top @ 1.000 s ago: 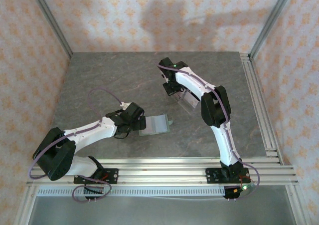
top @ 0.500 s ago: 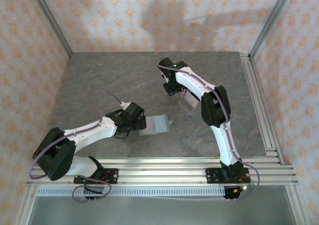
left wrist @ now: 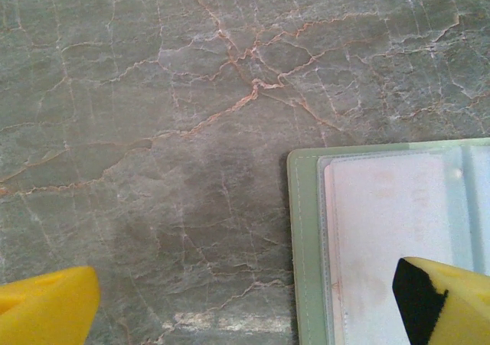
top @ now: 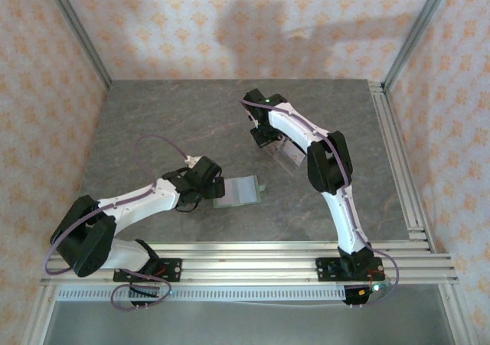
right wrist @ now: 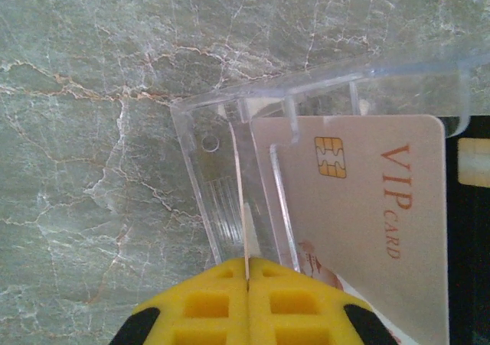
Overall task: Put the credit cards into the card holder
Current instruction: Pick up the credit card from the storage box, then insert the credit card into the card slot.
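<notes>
The card holder (top: 239,190) lies open on the table, sage green, with a pale credit card (left wrist: 383,230) inside its clear pocket (left wrist: 337,207). My left gripper (left wrist: 245,314) hovers open over the holder's left edge, one yellow finger (left wrist: 46,307) above bare table and the other finger (left wrist: 444,299) above the pocket. My right gripper (right wrist: 247,265) is shut on a thin credit card (right wrist: 246,234) seen edge-on, at the clear stand (right wrist: 222,169). Another credit card (right wrist: 367,222), marked VIP, leans in that stand. From above, the right gripper (top: 268,136) sits at the stand (top: 289,154).
The grey marbled table (top: 168,123) has aluminium rails along its right side (top: 398,161) and near edge (top: 253,253). Patterned walls close off the back and both sides. Bare tabletop stretches behind and left of the left arm.
</notes>
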